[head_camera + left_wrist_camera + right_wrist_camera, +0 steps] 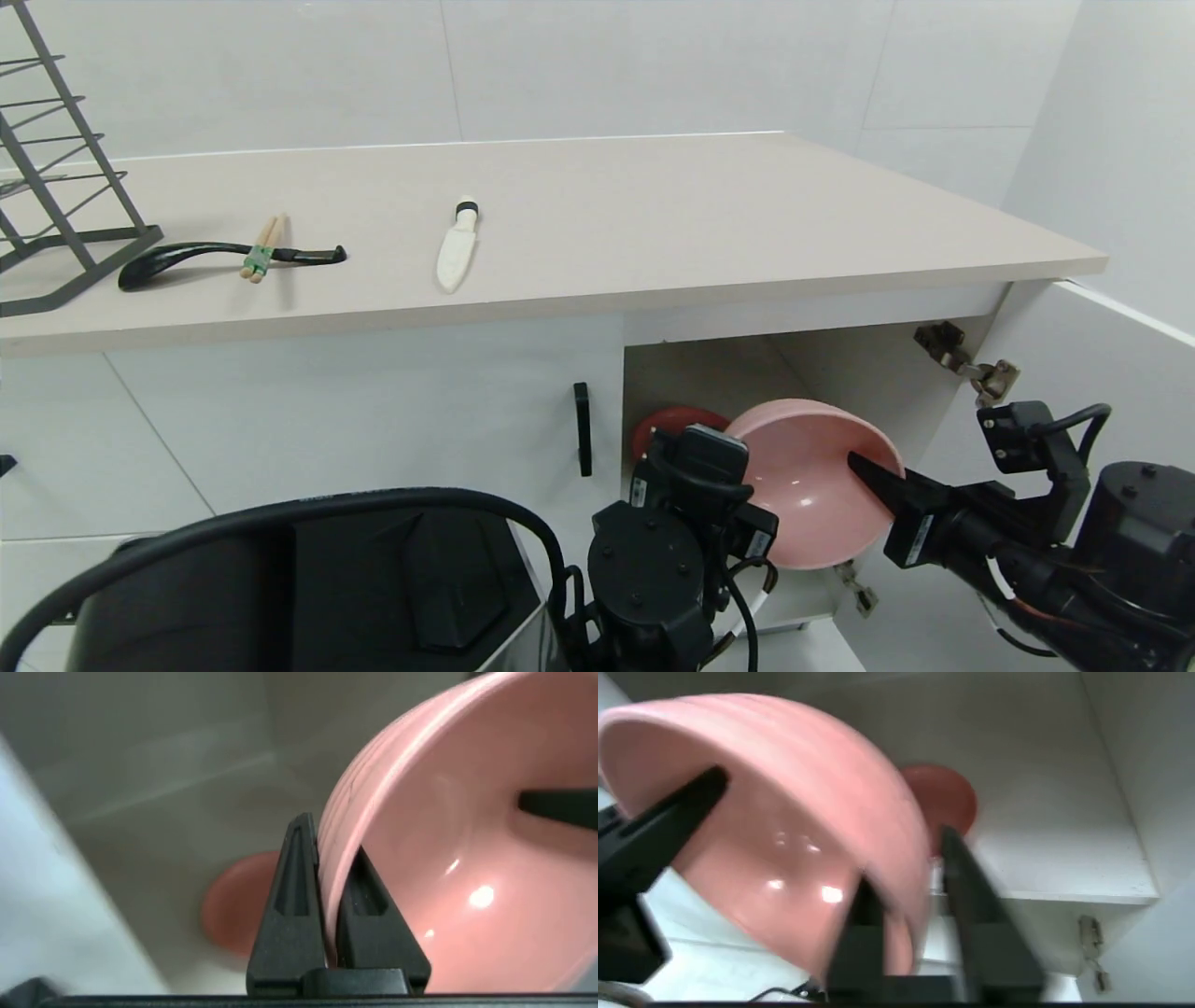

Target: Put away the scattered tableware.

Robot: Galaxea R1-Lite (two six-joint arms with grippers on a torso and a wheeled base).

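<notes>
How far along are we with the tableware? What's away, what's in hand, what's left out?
Done, apparently: a red dish already sits inside the open cabinet. In hand: the pink bowl, pinched at its rim by the left claw and the right claw, tilted at the cabinet opening. Left: the black ladle, chopsticks lying across it, and white knife remain on the countertop.

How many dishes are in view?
2. A pink bowl at the mouth of the open cabinet, its rim clamped by the left gripper and the right gripper; a red dish inside, behind it. Others may be hidden deeper inside.
</notes>
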